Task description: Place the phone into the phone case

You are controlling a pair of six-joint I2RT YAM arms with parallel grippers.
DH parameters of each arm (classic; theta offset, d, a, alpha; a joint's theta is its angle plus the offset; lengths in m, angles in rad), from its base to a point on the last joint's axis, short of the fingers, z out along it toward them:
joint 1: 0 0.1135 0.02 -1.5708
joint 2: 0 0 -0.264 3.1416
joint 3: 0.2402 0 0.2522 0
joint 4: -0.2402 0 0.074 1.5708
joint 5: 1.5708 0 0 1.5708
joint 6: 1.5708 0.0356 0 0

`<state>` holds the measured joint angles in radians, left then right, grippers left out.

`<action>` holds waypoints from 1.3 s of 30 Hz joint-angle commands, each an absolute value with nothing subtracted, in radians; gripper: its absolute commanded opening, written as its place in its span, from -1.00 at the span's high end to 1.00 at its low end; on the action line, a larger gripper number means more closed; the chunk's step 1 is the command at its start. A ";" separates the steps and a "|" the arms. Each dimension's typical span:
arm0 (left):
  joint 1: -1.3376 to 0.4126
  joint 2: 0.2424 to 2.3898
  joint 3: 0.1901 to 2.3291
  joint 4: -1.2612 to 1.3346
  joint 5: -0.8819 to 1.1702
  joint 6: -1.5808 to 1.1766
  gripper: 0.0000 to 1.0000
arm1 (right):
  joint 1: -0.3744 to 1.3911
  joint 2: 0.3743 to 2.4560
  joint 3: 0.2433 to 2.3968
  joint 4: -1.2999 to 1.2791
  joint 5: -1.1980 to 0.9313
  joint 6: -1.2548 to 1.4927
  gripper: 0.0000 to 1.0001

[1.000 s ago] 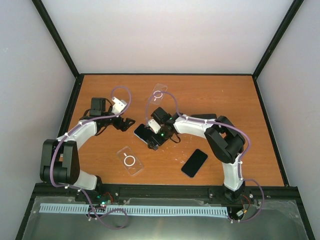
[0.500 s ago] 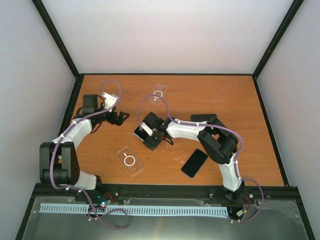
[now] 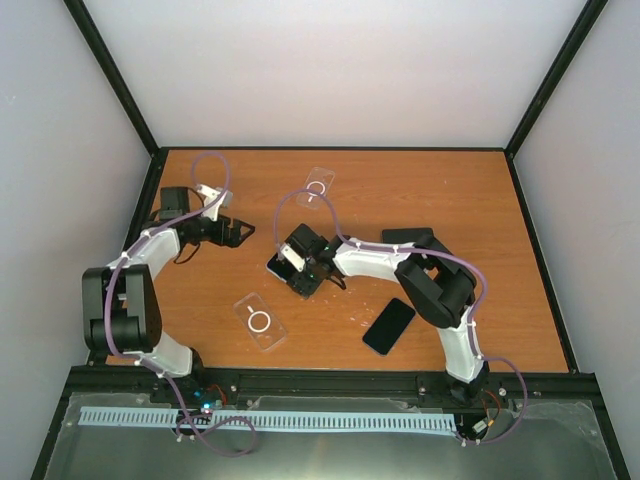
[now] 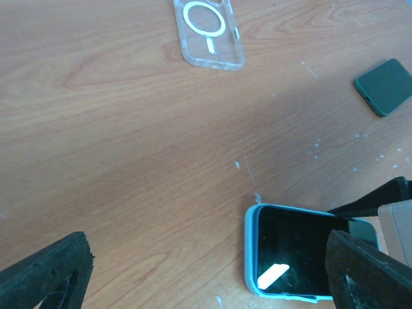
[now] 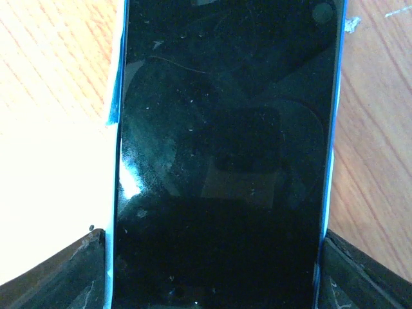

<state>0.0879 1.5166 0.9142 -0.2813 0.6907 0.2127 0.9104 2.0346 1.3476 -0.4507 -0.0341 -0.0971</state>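
A black phone [image 3: 283, 264] lies screen up inside a light blue case [image 5: 116, 96] on the wooden table. It fills the right wrist view [image 5: 225, 161] and shows at the lower right of the left wrist view [image 4: 296, 251]. My right gripper [image 3: 303, 276] straddles the phone's near end, its fingers [image 5: 71, 270] pressed against both long edges. My left gripper [image 3: 240, 233] is open and empty, to the left of the phone and apart from it; its fingertips [image 4: 48, 270] frame the left wrist view.
A clear case with a white ring [image 3: 260, 322] lies near the front. A second clear case [image 3: 320, 185] lies at the back, also seen in the left wrist view. A dark phone [image 3: 388, 326] lies front right, a dark object [image 3: 405, 237] behind the right arm.
My left gripper has drawn back to the left, away from the phone. My right gripper shifted slightly left along the phone and stays on it.
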 commanded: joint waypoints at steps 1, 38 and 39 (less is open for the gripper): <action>0.092 1.570 0.963 -0.338 0.820 0.186 -0.93 | 0.917 1.982 1.315 -0.417 0.028 -0.180 -0.08; 0.081 1.800 1.015 -0.533 1.365 0.321 0.29 | 0.959 1.764 1.193 -0.044 0.104 -0.395 -0.06; 0.081 1.798 1.017 -0.532 1.360 0.322 0.38 | 0.959 1.762 1.191 -0.043 0.104 -0.396 -0.06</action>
